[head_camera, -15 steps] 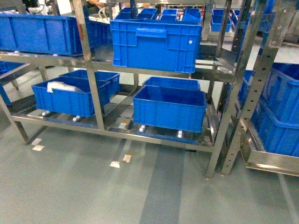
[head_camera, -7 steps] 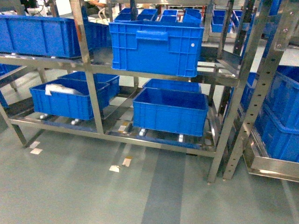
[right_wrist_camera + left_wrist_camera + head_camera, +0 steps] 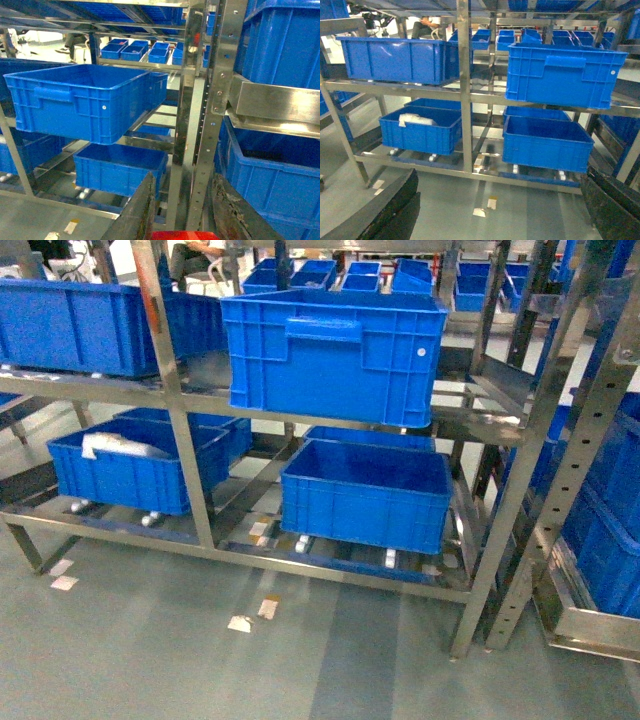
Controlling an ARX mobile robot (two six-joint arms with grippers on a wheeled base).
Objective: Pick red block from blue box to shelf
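Right gripper [image 3: 175, 220] clenched on the red block [image 3: 184, 235], a red sliver showing between its dark fingers at the bottom of the right wrist view. Left gripper [image 3: 495, 220] hangs released, empty, fingers spread wide. The shelf [image 3: 180, 455] stands ahead; the ribbed crate [image 3: 335, 355] sits on its middle tier. Best approach, I'd say: lift the block above the crate's rim, clear of the steel uprights, then let go.

A warehouse or factory storeroom: steel shelf [image 3: 330, 415] racks holding blue ribbed crates [image 3: 330, 355] on grey floor [image 3: 200, 660].
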